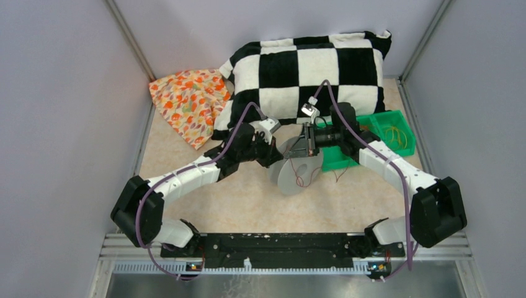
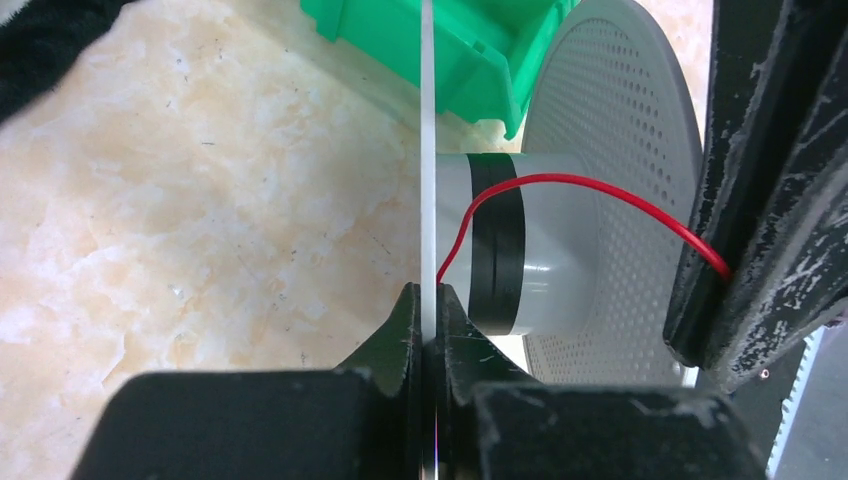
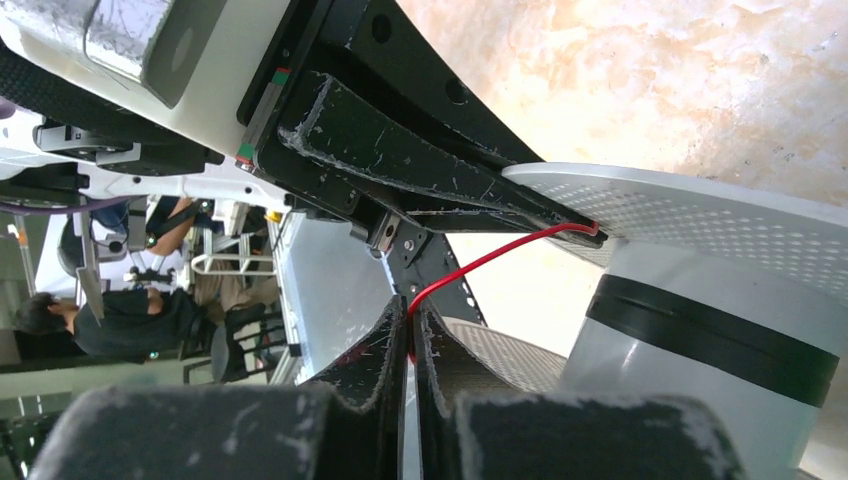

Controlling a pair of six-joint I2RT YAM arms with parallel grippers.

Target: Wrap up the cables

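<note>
The grey spool point(image 1: 296, 169) stands on edge at mid-table, its perforated flange point(image 2: 620, 140) and black-banded core point(image 2: 500, 250) close in the left wrist view. My left gripper point(image 1: 276, 151) is shut on the edge of the spool's near flange point(image 2: 425, 150). My right gripper point(image 1: 308, 144) is shut on a thin red cable point(image 3: 500, 255). The cable point(image 2: 580, 182) arches over the core from the near flange to the right gripper's fingers point(image 2: 760, 200). More thin red cable point(image 1: 301, 180) hangs down in front of the spool. Yellow cables point(image 1: 395, 133) lie in the green bin.
A green bin point(image 1: 378, 124) sits right of the spool, also in the left wrist view point(image 2: 450, 50). A black-and-white checkered pillow point(image 1: 316, 68) lies at the back, with an orange patterned cloth point(image 1: 189, 102) to its left. Grey walls enclose the table.
</note>
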